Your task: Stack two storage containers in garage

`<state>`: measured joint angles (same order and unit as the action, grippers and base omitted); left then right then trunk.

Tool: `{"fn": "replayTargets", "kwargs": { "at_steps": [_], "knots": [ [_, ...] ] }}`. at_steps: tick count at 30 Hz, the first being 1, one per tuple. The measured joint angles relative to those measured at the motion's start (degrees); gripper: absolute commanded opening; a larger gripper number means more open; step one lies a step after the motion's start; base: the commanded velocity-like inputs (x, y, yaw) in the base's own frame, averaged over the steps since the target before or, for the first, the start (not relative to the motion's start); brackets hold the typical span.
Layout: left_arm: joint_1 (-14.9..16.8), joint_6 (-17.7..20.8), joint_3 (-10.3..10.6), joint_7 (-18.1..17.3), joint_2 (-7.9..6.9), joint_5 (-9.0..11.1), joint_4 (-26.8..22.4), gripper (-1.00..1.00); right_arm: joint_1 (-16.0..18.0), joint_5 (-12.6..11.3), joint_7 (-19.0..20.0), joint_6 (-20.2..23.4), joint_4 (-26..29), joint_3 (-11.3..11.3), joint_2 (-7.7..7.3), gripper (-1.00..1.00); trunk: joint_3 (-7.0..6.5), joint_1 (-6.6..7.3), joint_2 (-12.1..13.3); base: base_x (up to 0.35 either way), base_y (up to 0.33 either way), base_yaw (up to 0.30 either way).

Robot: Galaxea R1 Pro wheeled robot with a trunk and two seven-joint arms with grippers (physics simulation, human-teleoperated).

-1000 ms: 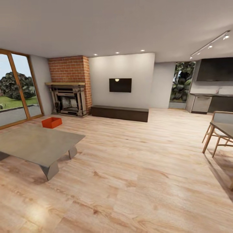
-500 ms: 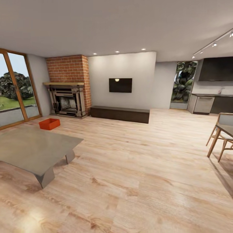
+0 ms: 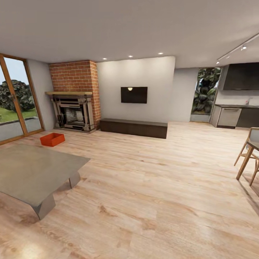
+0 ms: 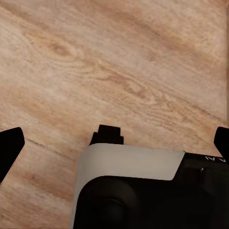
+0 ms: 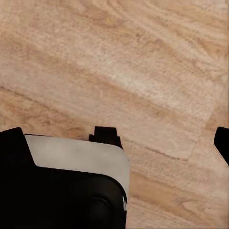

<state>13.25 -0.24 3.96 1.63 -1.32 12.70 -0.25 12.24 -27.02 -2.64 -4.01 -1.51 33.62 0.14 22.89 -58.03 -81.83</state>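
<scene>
One red-orange container [image 3: 52,139] is seen on the plank floor [image 3: 151,187] in front of the brick fireplace [image 3: 73,96], just beside its hearth on the window [image 3: 14,104] side. A low grey table [image 3: 32,172] lies between the fireplace and the camera, its far edge near the container. A second container cannot be made out. A black TV [image 3: 133,95] is mounted to the other side of the fireplace, with a long dark cabinet [image 3: 133,127] below it.

In the left wrist view, the left gripper [image 4: 114,143] is shown with its dark fingertips at opposite edges of the frame, spread wide, nothing between them but floor. The right gripper [image 5: 119,138] is seen likewise in the right wrist view, fingers parted and empty.

The task is judged to be at its start: nothing has been picked up.

Trouble could come from the table: if the approach to the fireplace is cut close, its corner could be struck by the base. The container's low walls could be missed or pushed along the smooth floor if the reach is made from too far off.
</scene>
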Motion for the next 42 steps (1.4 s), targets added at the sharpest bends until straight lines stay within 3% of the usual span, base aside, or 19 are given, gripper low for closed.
{"fn": "replayTargets", "kwargs": {
  "at_steps": [16,42],
  "knots": [
    [0.0,0.0,0.0,0.0,0.00,0.0,0.0,1.00,0.0,0.0,0.0,0.0,0.0,0.0,0.00,1.00,0.00,0.00,0.0,0.322,0.000,-0.161],
    [0.0,0.0,0.0,0.0,0.00,0.1,0.0,1.00,0.0,0.0,0.0,0.0,0.0,0.1,-0.08,1.00,0.00,0.00,0.0,0.322,0.000,-0.005]
  ]
}}
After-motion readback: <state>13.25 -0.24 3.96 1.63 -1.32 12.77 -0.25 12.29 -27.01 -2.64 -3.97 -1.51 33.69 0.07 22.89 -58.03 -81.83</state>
